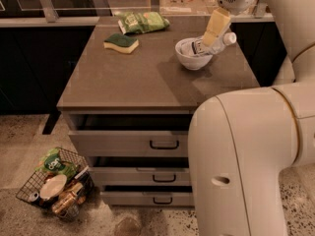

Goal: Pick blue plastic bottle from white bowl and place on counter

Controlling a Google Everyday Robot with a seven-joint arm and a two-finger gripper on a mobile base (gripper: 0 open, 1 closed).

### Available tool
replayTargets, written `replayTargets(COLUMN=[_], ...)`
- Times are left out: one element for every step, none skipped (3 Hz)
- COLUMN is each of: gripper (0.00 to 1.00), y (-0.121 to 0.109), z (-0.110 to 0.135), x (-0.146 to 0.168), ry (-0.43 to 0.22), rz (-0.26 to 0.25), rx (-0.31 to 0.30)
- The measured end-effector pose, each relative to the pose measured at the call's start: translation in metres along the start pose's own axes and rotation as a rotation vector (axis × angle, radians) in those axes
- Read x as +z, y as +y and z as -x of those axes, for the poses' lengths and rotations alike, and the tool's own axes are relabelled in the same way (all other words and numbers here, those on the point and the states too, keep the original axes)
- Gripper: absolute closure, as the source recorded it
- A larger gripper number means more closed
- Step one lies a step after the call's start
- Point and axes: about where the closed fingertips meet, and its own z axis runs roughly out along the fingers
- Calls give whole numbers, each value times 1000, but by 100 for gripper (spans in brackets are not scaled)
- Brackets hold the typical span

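The white bowl (193,61) stands on the counter (142,77) near its back right corner. The blue plastic bottle (197,47), clear with a white label, lies tilted across the bowl, and its white cap (229,38) sticks out over the right rim. My gripper (210,37) reaches down from the upper right. It is right over the bottle's middle, at or touching it. The gripper hides part of the bottle.
A green and yellow sponge (121,43) and a green snack bag (144,21) lie at the counter's back left. The cabinet's three drawers (147,144) stand partly open. A wire basket (54,183) of clutter sits on the floor at the left. My arm's white body (246,156) fills the lower right.
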Motion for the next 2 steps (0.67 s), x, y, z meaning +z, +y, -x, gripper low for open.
replayTargets(gripper=[0, 0], y=[5, 8], z=[-2, -1], x=[15, 23], ry=[-14, -28], rz=[56, 94], rx=[12, 15])
